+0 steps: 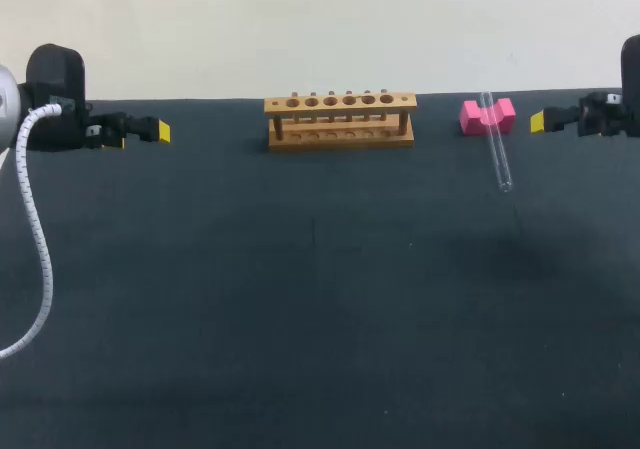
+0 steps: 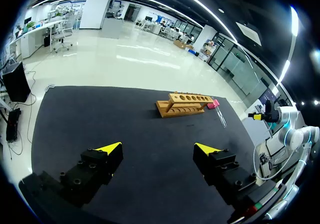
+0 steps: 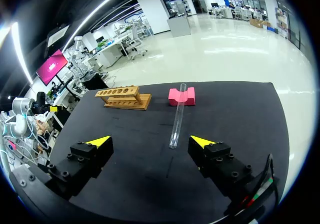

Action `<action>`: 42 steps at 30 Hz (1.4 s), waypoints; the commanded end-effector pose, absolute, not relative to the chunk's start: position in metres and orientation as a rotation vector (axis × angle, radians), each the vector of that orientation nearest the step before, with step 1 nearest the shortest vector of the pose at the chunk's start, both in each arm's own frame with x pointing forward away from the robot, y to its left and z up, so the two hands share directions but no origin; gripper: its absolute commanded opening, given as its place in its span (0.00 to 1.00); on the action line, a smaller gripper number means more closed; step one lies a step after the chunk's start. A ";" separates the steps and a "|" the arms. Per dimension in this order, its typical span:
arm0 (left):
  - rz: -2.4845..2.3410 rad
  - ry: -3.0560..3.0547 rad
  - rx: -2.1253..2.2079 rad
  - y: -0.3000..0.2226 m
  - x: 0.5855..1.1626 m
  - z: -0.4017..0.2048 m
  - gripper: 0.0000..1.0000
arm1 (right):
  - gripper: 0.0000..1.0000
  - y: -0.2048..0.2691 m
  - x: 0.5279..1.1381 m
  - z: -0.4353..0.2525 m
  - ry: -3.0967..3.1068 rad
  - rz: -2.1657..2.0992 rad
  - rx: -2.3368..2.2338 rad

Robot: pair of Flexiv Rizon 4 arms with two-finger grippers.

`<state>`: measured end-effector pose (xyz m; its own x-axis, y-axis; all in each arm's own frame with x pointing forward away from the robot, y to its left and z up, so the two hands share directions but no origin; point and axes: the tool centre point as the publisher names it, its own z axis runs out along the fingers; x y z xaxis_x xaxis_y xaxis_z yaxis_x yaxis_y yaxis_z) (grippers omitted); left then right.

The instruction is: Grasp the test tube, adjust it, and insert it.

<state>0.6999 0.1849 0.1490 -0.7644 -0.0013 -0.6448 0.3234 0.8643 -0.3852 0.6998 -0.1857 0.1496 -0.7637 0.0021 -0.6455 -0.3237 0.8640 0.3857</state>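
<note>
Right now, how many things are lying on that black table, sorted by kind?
Glass tube: 1
Wooden rack: 1
Pink block: 1
Total: 3
</note>
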 end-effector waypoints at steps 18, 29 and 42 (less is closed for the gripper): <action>-0.632 2.377 0.230 0.184 0.700 0.150 1.00 | 1.00 -0.185 0.699 0.150 2.370 0.635 -0.230; -0.723 2.200 0.514 0.168 0.702 0.142 1.00 | 1.00 -0.185 0.699 0.150 2.370 0.635 -0.230; -0.869 1.943 0.821 0.157 0.743 0.149 1.00 | 1.00 -0.185 0.699 0.150 2.370 0.635 -0.230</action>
